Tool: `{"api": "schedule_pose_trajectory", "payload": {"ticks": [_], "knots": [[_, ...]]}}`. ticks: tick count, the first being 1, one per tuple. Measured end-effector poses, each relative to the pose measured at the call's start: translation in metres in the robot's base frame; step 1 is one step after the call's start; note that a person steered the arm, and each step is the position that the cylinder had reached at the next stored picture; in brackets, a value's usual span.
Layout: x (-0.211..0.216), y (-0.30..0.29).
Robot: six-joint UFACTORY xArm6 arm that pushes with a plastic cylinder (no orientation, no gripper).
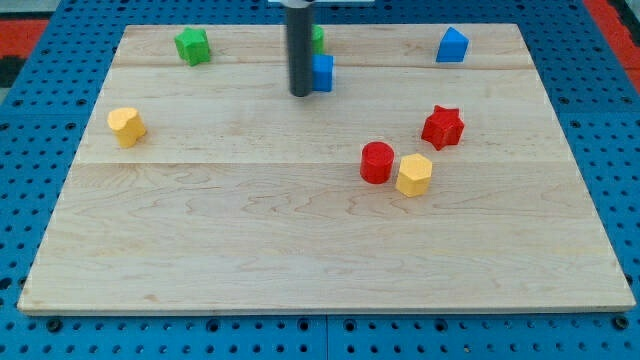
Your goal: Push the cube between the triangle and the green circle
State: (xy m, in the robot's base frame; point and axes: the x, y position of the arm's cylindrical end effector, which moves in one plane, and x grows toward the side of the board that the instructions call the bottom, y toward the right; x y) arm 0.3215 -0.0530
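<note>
My tip [300,94] rests on the wooden board [250,240] near the view's top centre. A blue cube [322,73] sits right against the rod's right side, partly hidden by it. A green block [317,39], likely the circle, peeks out just above the cube, mostly hidden behind the rod. A blue triangle-like block [452,46] lies at the top right. A green star-like block [192,46] lies at the top left.
A yellow block [127,126] lies at the left. A red star [442,127], a red cylinder [377,162] and a yellow hexagon-like block [414,175] cluster right of centre. The board sits on a blue pegboard [40,110].
</note>
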Motion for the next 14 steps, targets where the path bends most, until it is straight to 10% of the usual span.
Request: {"api": "schedule_pose_trajectory", "payload": {"ticks": [2, 5, 14], "knots": [[-0.071, 0.092], [0.014, 0.088], [-0.088, 0.183]]}}
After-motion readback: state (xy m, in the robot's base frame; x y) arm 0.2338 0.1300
